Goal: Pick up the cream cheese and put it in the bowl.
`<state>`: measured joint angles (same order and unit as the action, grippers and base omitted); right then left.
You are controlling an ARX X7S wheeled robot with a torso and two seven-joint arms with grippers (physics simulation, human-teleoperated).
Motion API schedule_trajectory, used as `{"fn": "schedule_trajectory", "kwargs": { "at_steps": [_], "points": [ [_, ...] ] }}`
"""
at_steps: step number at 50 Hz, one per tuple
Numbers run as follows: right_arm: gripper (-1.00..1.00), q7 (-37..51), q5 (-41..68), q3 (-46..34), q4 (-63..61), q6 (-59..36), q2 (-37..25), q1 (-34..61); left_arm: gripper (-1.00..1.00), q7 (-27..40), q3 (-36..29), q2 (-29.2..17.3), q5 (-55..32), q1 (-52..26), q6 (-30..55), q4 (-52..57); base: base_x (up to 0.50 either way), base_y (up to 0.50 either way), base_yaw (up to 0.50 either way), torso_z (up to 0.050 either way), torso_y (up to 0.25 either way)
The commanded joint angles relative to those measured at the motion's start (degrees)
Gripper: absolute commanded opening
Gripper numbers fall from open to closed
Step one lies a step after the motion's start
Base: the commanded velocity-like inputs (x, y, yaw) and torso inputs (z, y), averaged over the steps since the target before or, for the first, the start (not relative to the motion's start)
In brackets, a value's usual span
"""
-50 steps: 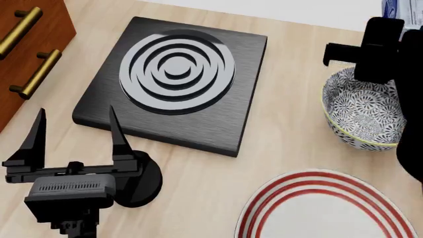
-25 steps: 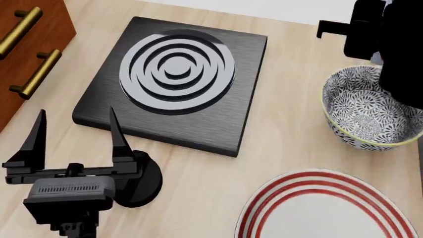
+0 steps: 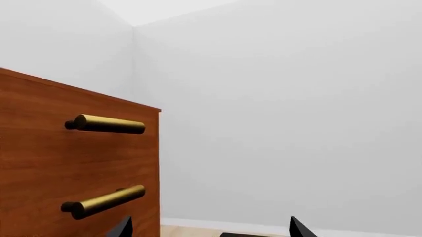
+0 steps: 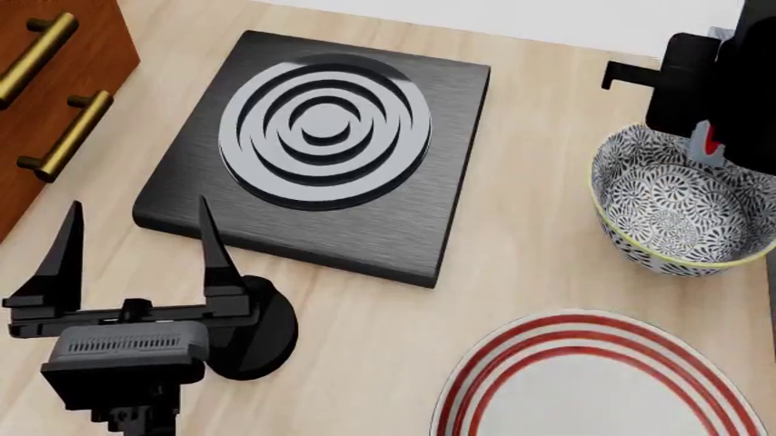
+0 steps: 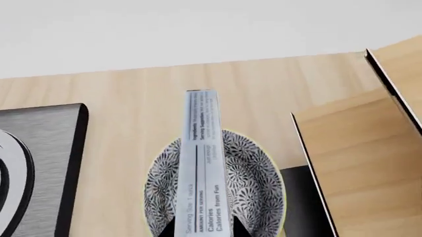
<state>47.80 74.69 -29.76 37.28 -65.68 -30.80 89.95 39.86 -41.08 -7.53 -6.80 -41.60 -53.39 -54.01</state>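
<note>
The right gripper [image 5: 201,232] holds the cream cheese [image 5: 199,163] edge-on between its fingers, directly above the bowl [image 5: 254,182]. In the right wrist view the box's narrow printed side runs across the bowl's patterned inside, and its far end reaches past the far rim. In the head view only a small red and grey bit of the box [image 4: 707,143] shows under the dark right arm, over the bowl's [image 4: 679,204] back rim.

The left gripper [image 4: 136,272] hangs idle over the worktop [image 4: 533,263] near the hob [image 4: 322,150], its fingers spread wide and holding nothing.

The risk I see is in the release. The box looks long against the bowl's mouth, so if let go now it may catch on the rim, bridge it, or tip out onto the worktop behind. Dropped from too high, it could bounce out or knock the bowl towards the plate [image 4: 601,381]. How high it hangs I cannot tell.
</note>
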Motion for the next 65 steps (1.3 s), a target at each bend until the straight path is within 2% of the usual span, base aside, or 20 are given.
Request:
{"fn": "schedule_trajectory", "kwargs": {
  "at_steps": [1, 32, 58, 65],
  "points": [
    [-1.00, -1.3, -1.5, -0.4, 4.5, -1.1, 1.2, 1.6, 1.00, -0.3, 0.1, 0.0, -0.6, 0.0, -0.2, -0.2, 0.00, 0.00, 0.00, 0.000, 0.000],
    [-1.00, -5.4, -4.4, -3.0, 11.8, 0.4, 2.6, 1.7, 1.00, -0.3, 0.0, 0.1, -0.8, -0.1, -0.2, -0.5, 0.00, 0.00, 0.00, 0.000, 0.001],
    [-1.00, -14.9, -9.9, -7.9, 22.4, 5.0, 6.2, 3.3, 1.00, 0.0, 0.1, 0.1, -0.8, -0.2, -0.4, -0.8, 0.00, 0.00, 0.00, 0.000, 0.000],
    [-1.00, -19.4, -13.2, -10.4, 29.3, 8.2, 8.8, 4.5, 1.00, -0.4, 0.1, -0.1, -1.3, -0.1, -0.5, -0.8, 0.00, 0.00, 0.00, 0.000, 0.000]
  ]
}}
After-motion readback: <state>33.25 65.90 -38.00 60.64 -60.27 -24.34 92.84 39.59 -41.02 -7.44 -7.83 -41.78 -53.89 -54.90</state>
